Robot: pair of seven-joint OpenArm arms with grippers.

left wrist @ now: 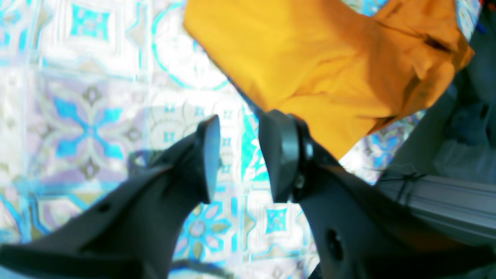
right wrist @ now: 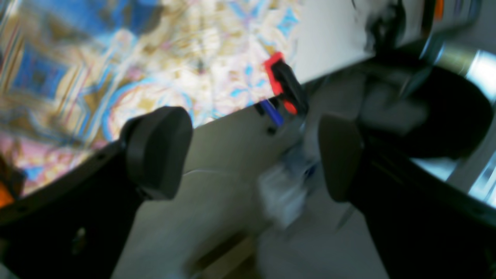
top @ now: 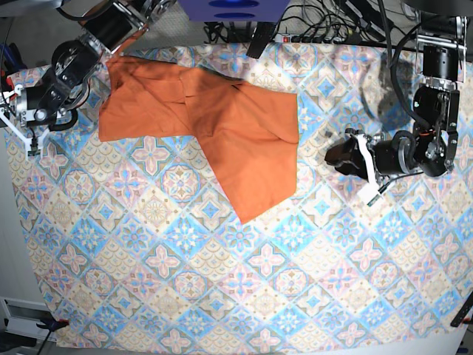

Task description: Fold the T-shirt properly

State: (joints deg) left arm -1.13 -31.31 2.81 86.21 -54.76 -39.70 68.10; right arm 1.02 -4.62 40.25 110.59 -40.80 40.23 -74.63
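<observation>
Dark fingers (left wrist: 209, 155) of the left tool (left wrist: 240, 155) stand parted and empty just beside the T-shirt (top: 222, 122), probably lined up for its hem. Crumpled, it lies on the desk (top: 222, 296) (far-left part). Right tool (right wrist: 252, 155): released, off the edge.

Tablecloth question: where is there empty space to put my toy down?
The whole near half of the tablecloth below the T-shirt is bare. It's crowded at the far left, where the shirt lies, and at the right by the left gripper.

table: blue-and-beige patterned tablecloth (top: 222, 281) | far edge: tangled black cables (top: 318, 18) | light: bright, even
</observation>
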